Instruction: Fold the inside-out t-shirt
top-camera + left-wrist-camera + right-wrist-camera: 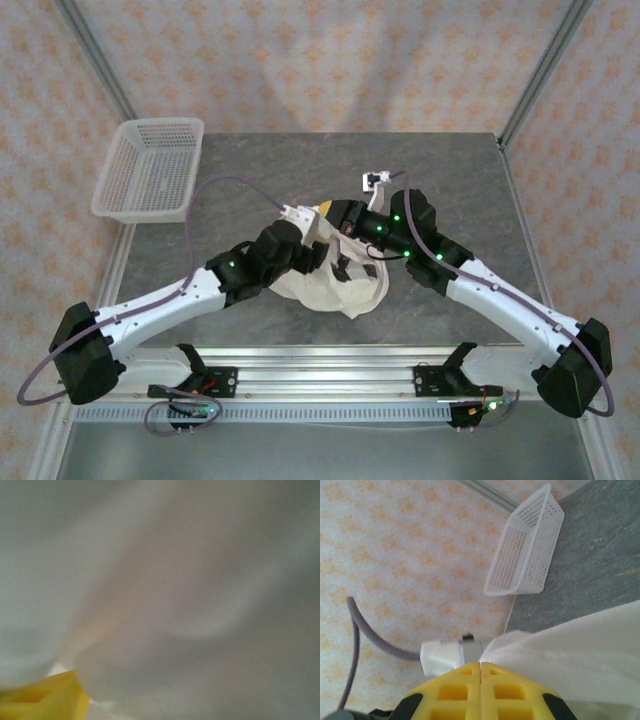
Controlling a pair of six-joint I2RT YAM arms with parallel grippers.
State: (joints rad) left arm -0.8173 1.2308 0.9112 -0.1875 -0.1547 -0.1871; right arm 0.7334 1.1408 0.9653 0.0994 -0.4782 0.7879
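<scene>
**Two robot arms meet over a bunched cream t-shirt**

From above, the two arm bases are closest, at the near edge of the grey table (460, 180). A white mesh basket (150, 168) stands at the far left corner. The inside-out t-shirt (335, 285) is a cream bundle at mid-table, right of the basket and nearer to me. Both arms reach in over it. The left gripper (305, 228) is half buried in the cloth on the basket's side, and its jaws stand open. The right gripper (328, 208) meets the top of the bundle just beside it.

At the left wrist, blurred pale cloth presses close to the lens, with one yellow finger (40, 697) at the lower left.

At the right wrist, two yellow fingers are closest, pressed together and seemingly pinching the shirt's edge. The basket sits beyond them on the table, well apart from the cloth.
</scene>
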